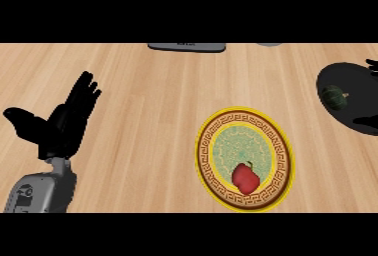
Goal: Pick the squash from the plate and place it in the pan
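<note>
1. Head view: left hand [65,117] shows at the left over the wooden counter [148,90], fingers straight and spread, holding nothing.
2. Right hand [371,65] is only a sliver of black at the right edge, above the pan; whether its fingers are apart or together cannot be told.
3. Dark green squash [334,96] lies inside the black pan [347,80] at the right edge.
4. Yellow-rimmed patterned plate [221,125] sits near the middle, apart from the pan, with a red pepper [246,178] on its lower part.
5. Grey object [187,46] lies at the top edge.
</note>
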Tool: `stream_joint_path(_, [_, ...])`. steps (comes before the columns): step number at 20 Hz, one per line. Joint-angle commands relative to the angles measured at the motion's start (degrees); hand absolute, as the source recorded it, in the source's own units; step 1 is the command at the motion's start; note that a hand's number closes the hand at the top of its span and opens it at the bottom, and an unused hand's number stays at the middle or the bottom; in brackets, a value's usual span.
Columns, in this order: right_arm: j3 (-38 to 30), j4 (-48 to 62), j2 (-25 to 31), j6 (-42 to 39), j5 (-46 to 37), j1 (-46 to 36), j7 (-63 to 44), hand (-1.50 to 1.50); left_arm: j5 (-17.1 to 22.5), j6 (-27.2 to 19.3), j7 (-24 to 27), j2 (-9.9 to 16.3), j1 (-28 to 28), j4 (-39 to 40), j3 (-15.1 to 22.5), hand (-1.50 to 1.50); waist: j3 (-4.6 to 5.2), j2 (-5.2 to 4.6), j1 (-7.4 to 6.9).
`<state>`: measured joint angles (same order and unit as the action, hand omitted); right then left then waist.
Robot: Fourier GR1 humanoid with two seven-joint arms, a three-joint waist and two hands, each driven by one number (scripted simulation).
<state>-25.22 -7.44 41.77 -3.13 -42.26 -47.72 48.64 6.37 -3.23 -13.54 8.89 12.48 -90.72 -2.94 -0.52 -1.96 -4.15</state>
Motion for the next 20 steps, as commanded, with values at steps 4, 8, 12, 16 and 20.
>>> stream_joint_path(4, [-8.2,4.2,7.1,-16.6,8.5,-1.2,0.9,-1.5,0.4,0.0,-0.3,0.4,0.8,0.4,-0.8,0.0,-0.05,-0.07,0.83])
stream_joint_path(8, [-10.5,5.3,11.3,-24.3,11.0,2.5,3.5,-1.5,0.5,0.0,0.2,0.1,-1.2,-1.2,-0.6,0.0,-0.22,0.06,0.94])
stream_joint_path(12, [-11.5,5.6,13.2,-32.0,12.2,3.4,4.1,-1.5,0.7,-0.3,-1.1,1.2,1.0,-0.2,-2.0,0.0,-0.38,-0.03,1.9])
stream_joint_path(16, [-11.7,4.7,14.3,-35.9,12.8,5.0,4.8,-1.5,0.8,-0.3,-0.6,0.3,-0.5,-0.9,-1.4,0.0,-0.44,0.25,1.84])
stream_joint_path(20, [-11.4,3.3,16.2,-38.0,12.9,8.1,5.5,-1.5,1.6,0.6,-0.5,0.8,-1.5,-0.1,-1.9,0.0,-0.4,0.37,2.72])
